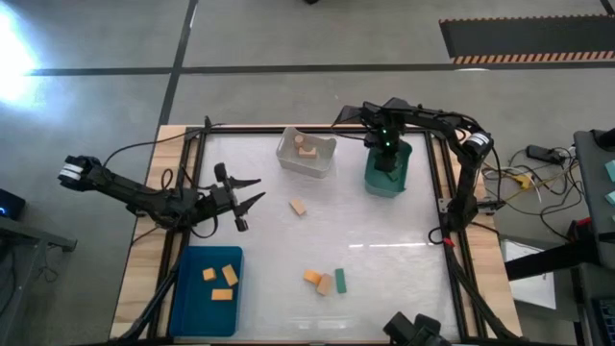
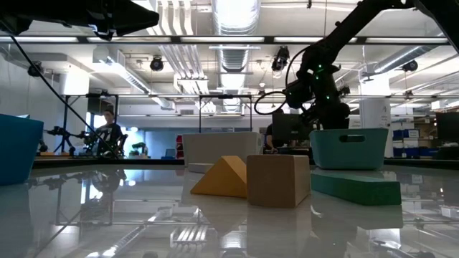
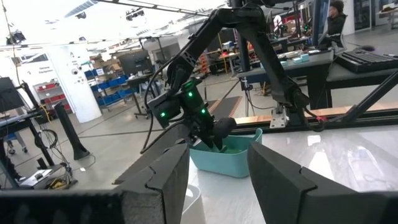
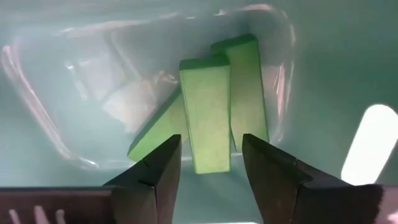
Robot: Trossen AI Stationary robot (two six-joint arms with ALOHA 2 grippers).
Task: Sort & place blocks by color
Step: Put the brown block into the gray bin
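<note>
- Three green blocks [image 4: 211, 106] lie in the green bin [image 1: 388, 171] under the right gripper [image 4: 211, 163], whose fingers stand apart around nothing; the nearest bar lies just below them, apparently released.
- Four blocks remain on the desk [image 1: 384, 250]: a tan one [image 1: 298, 207] mid-desk, and an orange wedge [image 1: 312, 278], tan cube [image 1: 326, 284] and green bar [image 1: 340, 281] clustered near the front.
- They look like light, rigid, smooth pieces; pinching across flat parallel faces should hold best, while the wedge's slope may slip.
- The right arm reaches steeply down into the bin.
- The left gripper [image 1: 242, 199] hovers open and empty above the desk's left side, pointing across the desk.
</note>
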